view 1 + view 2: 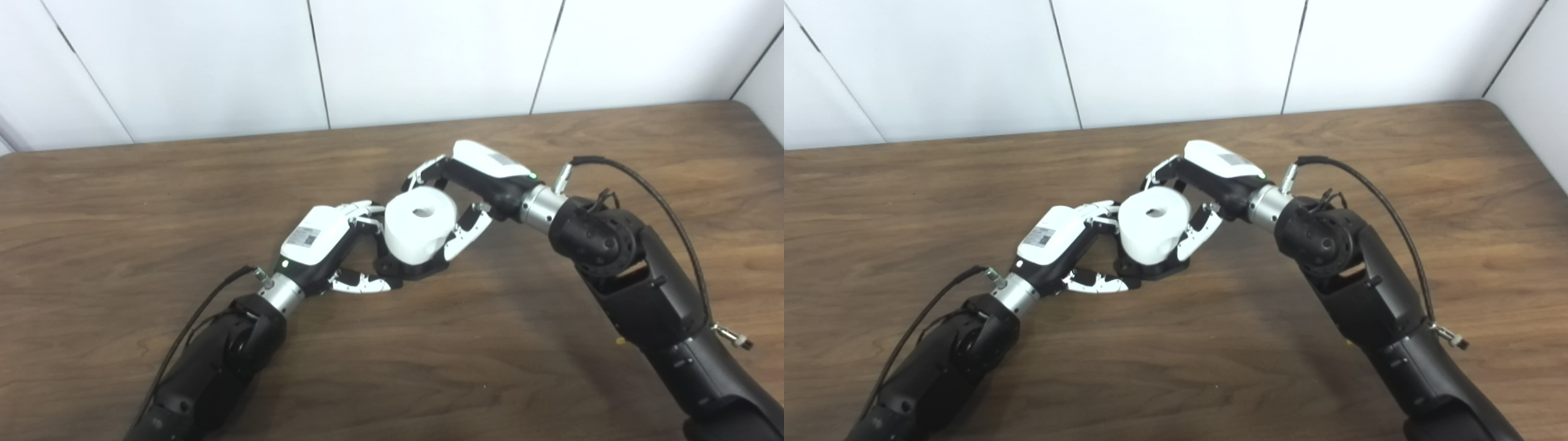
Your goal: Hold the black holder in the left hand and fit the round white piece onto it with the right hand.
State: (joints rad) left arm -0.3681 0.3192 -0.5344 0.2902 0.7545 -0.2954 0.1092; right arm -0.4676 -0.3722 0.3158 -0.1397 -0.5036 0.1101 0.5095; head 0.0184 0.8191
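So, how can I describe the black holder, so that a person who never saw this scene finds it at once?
Look at the middle of the brown wooden table, where the left robot hand and right robot hand meet. Between them stands the round white piece with a hole on top. The black holder is the low dark base directly under it, the only black part not belonging to a robot hand.

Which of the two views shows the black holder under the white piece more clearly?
The left eye view, slightly: the black holder shows its base edge below the round white piece. The right eye view shows the same dark base, a bit smaller.
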